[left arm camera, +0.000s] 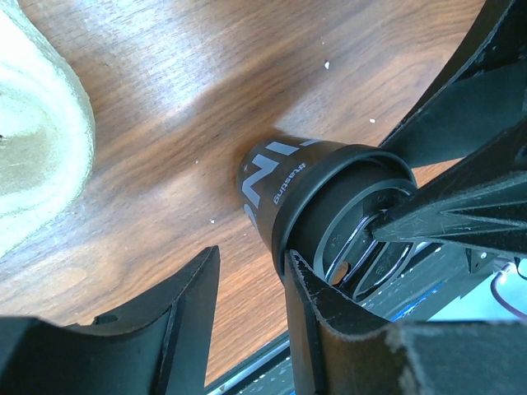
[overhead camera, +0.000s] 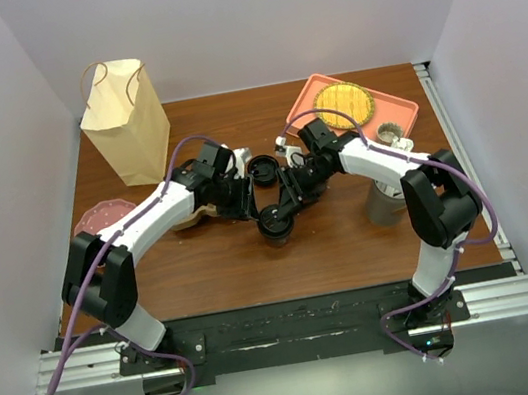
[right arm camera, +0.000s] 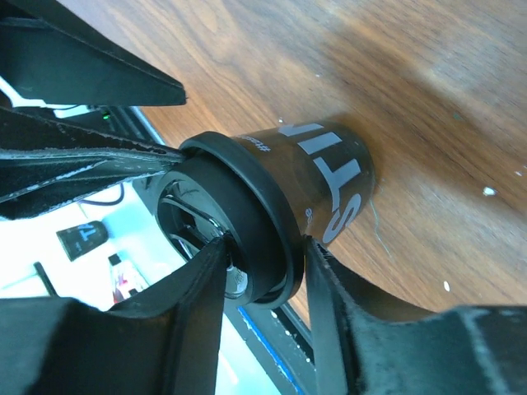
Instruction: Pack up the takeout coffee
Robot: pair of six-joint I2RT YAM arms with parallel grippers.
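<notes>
Standing upright on the table [overhead camera: 355, 253], mid-board between the two wrists, the takeout coffee [overhead camera: 277, 224] has its lid [right arm camera: 247, 210] seated. Right gripper [right arm camera: 265, 247] is opening around it at the top: one finger over the lid's face, the other on the cup wall right under the rim, so it's astride the rim, not around the body. Left gripper [left arm camera: 251, 271] is released, jaws apart with bare wood between them. Its inner finger is at the lid rim from the other side, touching or just beside, can't tell. Handling guess: light, paper wall is soft and will dent if squeezed mid-height. The plastic lid is slick and only press-fit, so lifting by the lid alone risks popping it off. Can't tell if it's filled, so treat it as liquid and keep it vertical. Best hold IMO is across the body just below the rim, where rolled edge plus lid stiffen it. Loose black lid lies just behind, near both wrists, easy to clip. Pulp carrier [overhead camera: 191, 218] lies to the left, partly under the left arm, apart from the cup. Paper bag [overhead camera: 124, 119] stands back-left; grey cup [overhead camera: 384, 203] is beside the right arm.
</notes>
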